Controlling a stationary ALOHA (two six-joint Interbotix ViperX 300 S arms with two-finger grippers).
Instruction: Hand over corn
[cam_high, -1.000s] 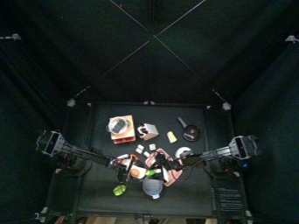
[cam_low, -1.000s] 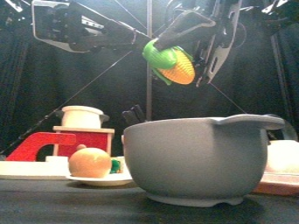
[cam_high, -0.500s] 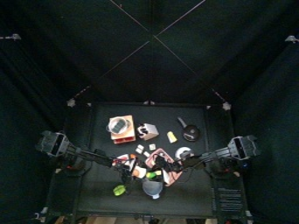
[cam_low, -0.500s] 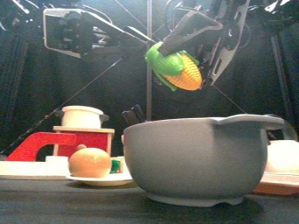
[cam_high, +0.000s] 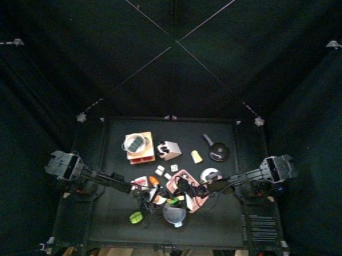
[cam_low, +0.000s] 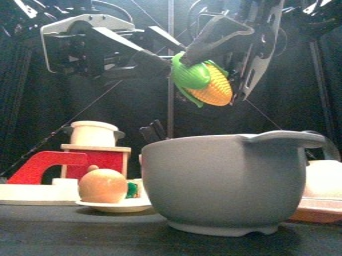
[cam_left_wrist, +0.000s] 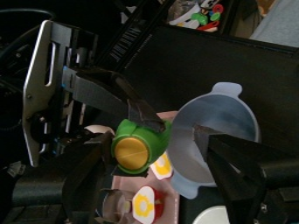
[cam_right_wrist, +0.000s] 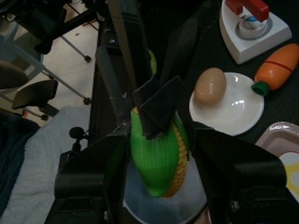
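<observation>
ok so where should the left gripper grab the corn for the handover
Probably the free green husk end of the corn, coming in level from the left arm's side. The right gripper clamps the green husk in mid-air, and the left gripper is open with that round end facing it.

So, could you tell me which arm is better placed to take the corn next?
The left: its gripper hangs open beside the corn, which the right gripper holds above the grey bowl.
</observation>
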